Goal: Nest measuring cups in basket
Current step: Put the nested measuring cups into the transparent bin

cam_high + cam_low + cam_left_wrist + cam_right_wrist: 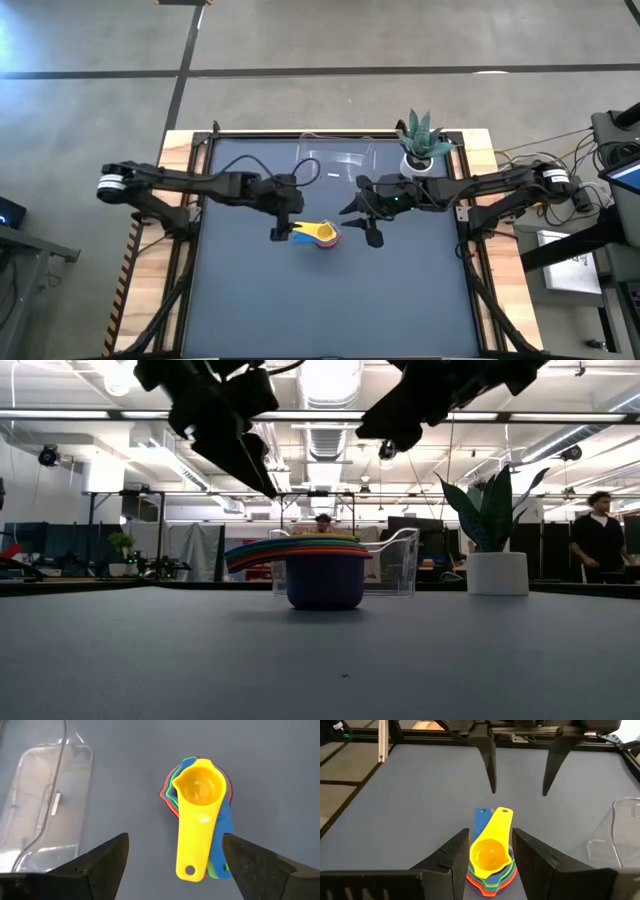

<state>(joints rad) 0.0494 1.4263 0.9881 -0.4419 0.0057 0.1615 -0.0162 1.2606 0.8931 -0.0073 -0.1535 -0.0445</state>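
The measuring cups [320, 235] sit nested in one stack on the dark table, with the yellow cup [199, 789] on top. The largest cup's base [325, 598] rests on the table. The handles [200, 855] fan out toward the table's left. My left gripper [283, 228] is open and hovers just left of the stack. My right gripper [362, 222] is open just right of it. In the low view both hang above the stack [322, 570]. In the right wrist view the fingers [451, 857] stand on either side of the cups without touching. The clear basket [335, 160] stands behind.
A white pot with a spiky green plant [420, 148] stands at the table's far right, beside the basket [45, 805]. The table's raised frame [200, 180] runs along both sides. A person [598, 540] stands in the room beyond. Bare dark table [330, 300] lies toward the near edge.
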